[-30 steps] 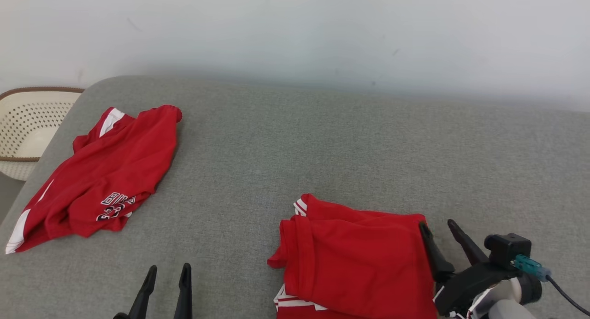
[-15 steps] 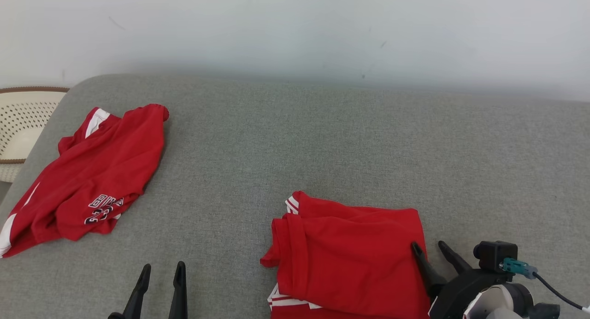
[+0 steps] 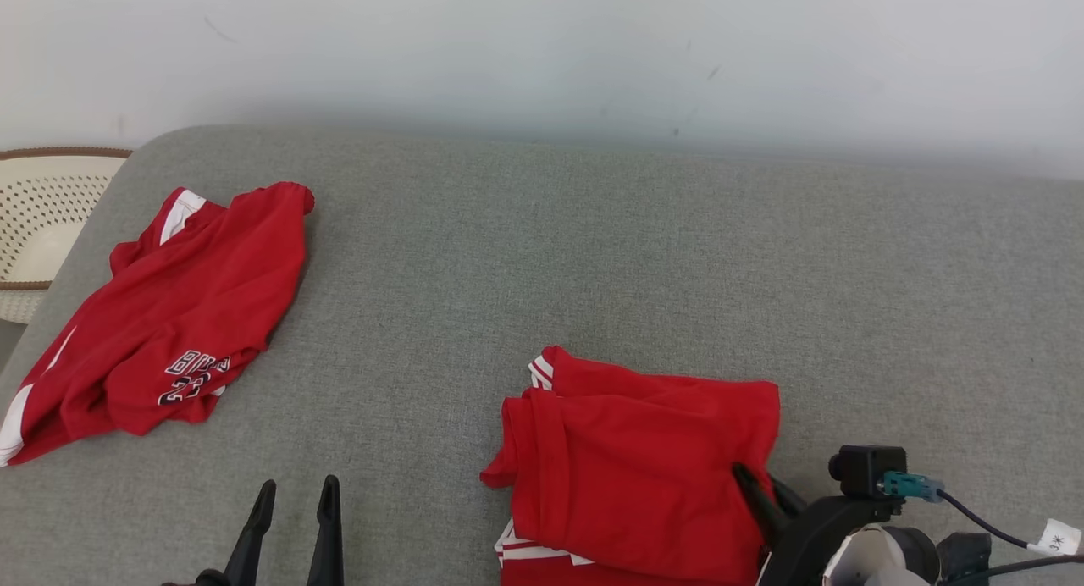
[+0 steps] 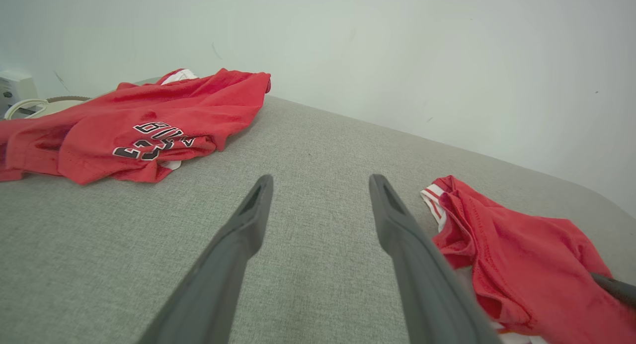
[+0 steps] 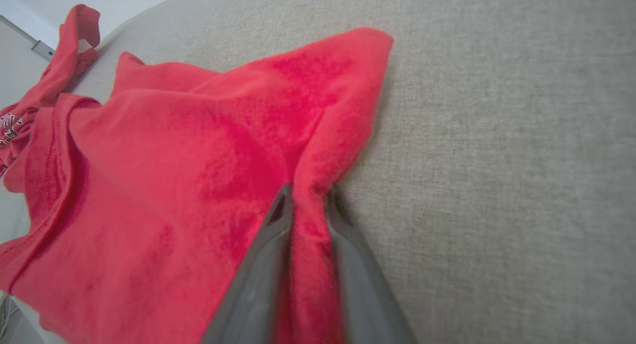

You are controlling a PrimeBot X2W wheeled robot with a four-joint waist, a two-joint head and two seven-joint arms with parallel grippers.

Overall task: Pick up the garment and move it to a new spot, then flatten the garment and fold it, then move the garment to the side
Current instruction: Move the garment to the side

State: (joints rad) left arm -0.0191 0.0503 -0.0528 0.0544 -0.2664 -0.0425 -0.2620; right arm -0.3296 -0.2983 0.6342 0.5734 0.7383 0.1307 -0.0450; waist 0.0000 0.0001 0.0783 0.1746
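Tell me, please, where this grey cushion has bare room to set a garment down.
The widest bare stretch of grey cushion runs along the wall, right of the lettered garment. A narrower lane lies between it and the folded red garment, ahead of the left gripper. The near right is crowded: the right gripper pinches that garment.

Right pincer [image 5: 308,194] now tight on garment [image 3: 635,467]
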